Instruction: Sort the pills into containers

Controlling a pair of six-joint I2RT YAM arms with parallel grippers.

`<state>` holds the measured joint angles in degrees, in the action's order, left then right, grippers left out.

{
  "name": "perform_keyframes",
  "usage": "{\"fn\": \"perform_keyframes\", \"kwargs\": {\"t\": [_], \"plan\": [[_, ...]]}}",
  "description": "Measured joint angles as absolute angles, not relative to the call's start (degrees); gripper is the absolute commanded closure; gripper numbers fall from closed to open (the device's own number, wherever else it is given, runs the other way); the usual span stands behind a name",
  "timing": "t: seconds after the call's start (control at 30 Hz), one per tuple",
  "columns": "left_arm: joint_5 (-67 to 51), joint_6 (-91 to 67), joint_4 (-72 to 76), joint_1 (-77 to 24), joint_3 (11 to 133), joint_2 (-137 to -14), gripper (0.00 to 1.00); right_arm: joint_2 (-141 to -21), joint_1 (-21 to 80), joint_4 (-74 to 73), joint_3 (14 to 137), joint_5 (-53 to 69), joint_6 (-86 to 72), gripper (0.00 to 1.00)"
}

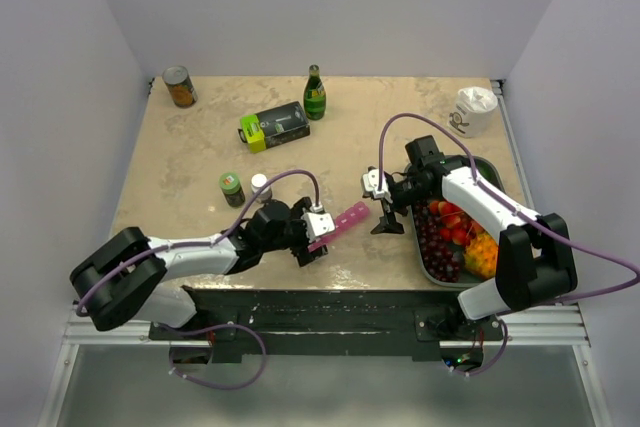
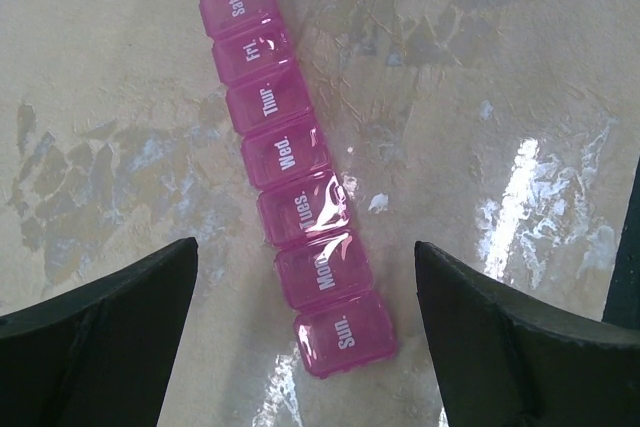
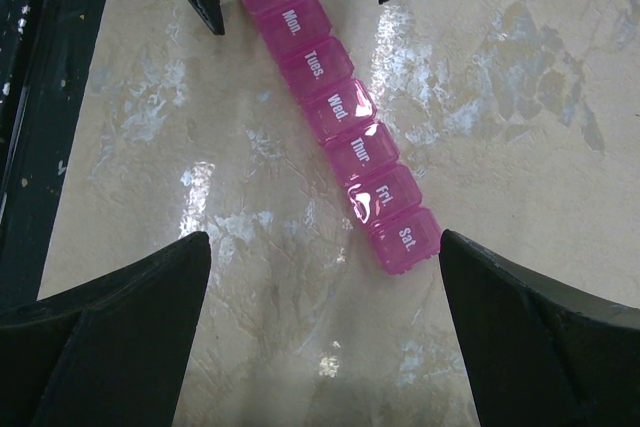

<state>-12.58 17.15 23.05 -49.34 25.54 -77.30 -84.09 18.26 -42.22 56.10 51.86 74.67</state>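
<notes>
From above, the slim translucent pink plastic pill-organiser strip point(image 1: 342, 221) lies on the beige marbled table point(image 1: 180, 147) between both arms. Left wrist: the left gripper point(image 2: 305, 244) is spread wide astride its "Sun." end, untouching, and the day labels are legible. Right wrist: the right gripper point(image 3: 325, 237) gapes, flanking "Sat."

Count: one strip point(image 1: 343, 222) of seven compartments point(image 2: 285, 154); one can point(image 1: 180, 86); one green bottle point(image 1: 315, 94); one box point(image 1: 274, 127); one jar point(image 1: 232, 188); one white-capped bottle point(image 1: 261, 185); one cup point(image 1: 474, 110); one fruit tray point(image 1: 419, 250).
</notes>
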Motion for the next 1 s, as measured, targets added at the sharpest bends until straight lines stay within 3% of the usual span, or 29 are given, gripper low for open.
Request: {"fn": "perform_keyframes", "kwargs": {"t": [0.6,0.7,0.83,1.0], "plan": [[-4.51,20.25,25.43,-54.19,28.01,-86.21,0.28,-84.4,18.26,-42.22,55.96,51.57,74.7,0.01],[-2.44,20.91,25.61,-55.42,28.23,-87.26,0.36,-84.4,18.26,-42.22,55.96,51.57,74.7,0.01],[0.84,22.11,25.69,-56.58,28.73,-87.68,0.6,-84.4,18.26,-42.22,55.96,51.57,74.7,0.01],[3.64,23.38,26.52,-56.82,29.17,-87.68,0.79,-84.4,18.26,-42.24,55.96,51.55,74.7,0.01]]}}
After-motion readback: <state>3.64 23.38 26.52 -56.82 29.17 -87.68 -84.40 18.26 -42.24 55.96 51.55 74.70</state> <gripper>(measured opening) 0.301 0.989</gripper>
